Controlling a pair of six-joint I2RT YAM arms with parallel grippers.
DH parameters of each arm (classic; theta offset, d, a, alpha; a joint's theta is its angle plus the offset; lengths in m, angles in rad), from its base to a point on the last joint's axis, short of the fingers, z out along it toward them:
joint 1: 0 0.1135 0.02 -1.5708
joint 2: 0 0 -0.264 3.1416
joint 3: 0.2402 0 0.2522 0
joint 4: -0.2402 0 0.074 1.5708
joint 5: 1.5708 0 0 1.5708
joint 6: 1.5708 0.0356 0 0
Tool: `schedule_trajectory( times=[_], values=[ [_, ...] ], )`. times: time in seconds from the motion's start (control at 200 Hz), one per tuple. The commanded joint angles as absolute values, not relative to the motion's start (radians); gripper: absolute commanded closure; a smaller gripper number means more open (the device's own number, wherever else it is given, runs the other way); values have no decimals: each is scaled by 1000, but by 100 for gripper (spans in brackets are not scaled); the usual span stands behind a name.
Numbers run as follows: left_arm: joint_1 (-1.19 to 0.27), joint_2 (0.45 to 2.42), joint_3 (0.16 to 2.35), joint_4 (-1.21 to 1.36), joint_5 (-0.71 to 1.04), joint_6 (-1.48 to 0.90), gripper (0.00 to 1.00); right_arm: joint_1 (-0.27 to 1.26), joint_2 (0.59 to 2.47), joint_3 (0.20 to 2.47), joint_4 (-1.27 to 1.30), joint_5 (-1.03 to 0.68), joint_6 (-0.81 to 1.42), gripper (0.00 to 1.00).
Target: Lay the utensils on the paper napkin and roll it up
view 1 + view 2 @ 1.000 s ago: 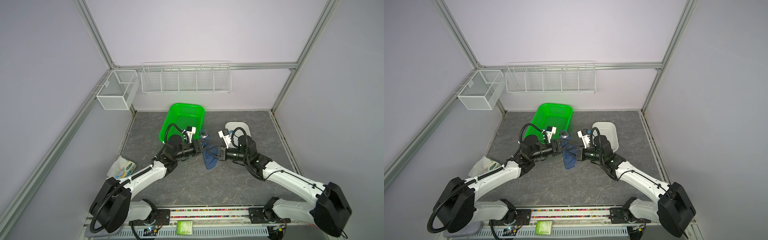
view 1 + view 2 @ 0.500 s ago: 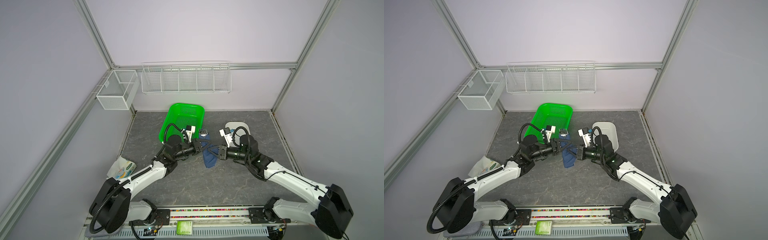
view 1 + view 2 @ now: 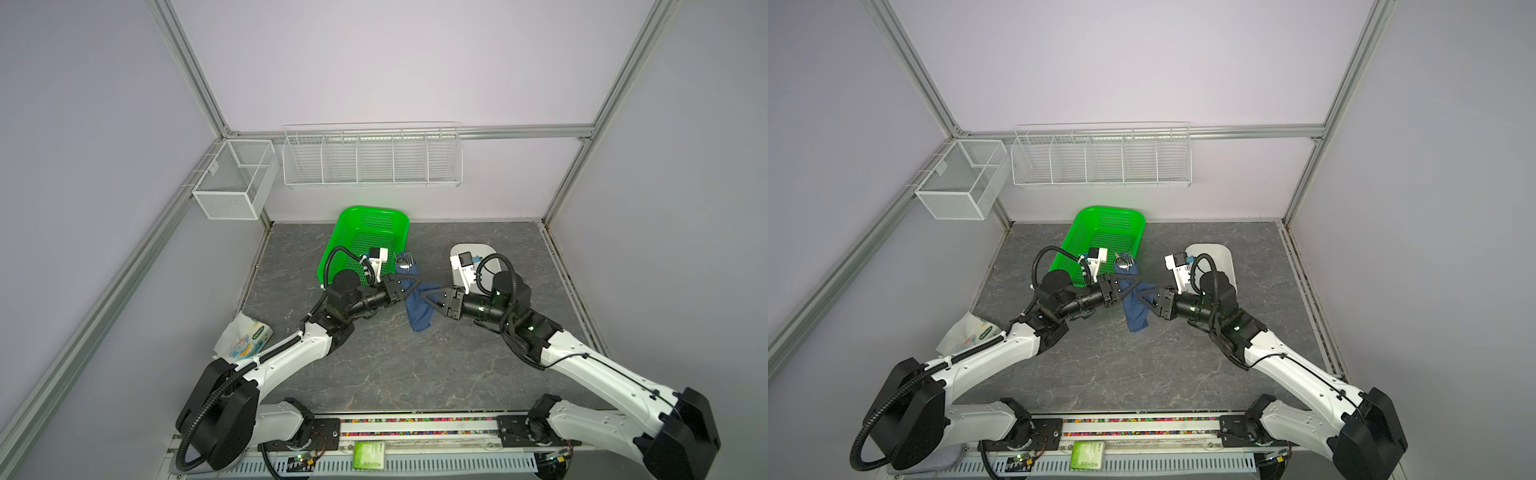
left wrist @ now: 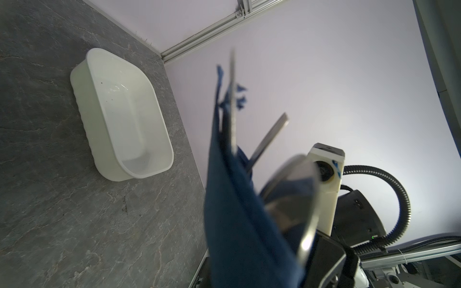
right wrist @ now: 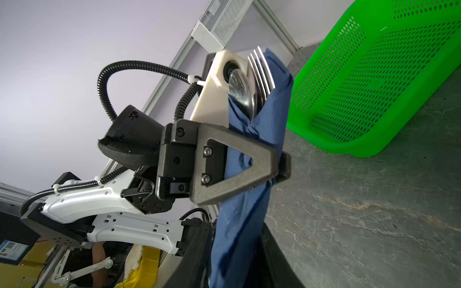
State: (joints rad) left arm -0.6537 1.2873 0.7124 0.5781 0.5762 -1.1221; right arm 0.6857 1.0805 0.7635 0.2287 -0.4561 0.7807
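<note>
The paper napkin is a dark blue, loosely wrapped bundle held roughly upright over the table's middle. The utensils stick out of its upper end; in the right wrist view I make out fork tines and a spoon bowl. My left gripper is shut on the napkin's middle. My right gripper faces it, its fingers slightly apart with the napkin's lower end hanging between them. The napkin fills the lower middle of the left wrist view and hides that gripper's own fingers.
A green perforated basket stands just behind the grippers. A white tub sits at the back right, and a printed tissue pack lies at the left edge. A wire rack and a mesh box hang on the walls.
My left gripper has closed on the napkin bundle. My right gripper's fingers have come apart, and that arm has drawn back a little to the right.
</note>
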Motion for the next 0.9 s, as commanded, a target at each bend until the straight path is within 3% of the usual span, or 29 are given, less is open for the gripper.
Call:
schedule_trajectory(
  times=[0.0,0.175,0.615,0.895],
  values=[
    [-650,1264,730,633,568,-1131,93,675,1058,736,204,-425,785,85],
    [-646,1266,729,649,562,-1149,92,671,1039,720,192,-367,794,93],
    [-639,1279,719,695,557,-1192,84,672,1014,657,258,-334,835,94],
    [-637,1279,718,698,548,-1192,95,672,1013,666,232,-330,827,94]
  ],
)
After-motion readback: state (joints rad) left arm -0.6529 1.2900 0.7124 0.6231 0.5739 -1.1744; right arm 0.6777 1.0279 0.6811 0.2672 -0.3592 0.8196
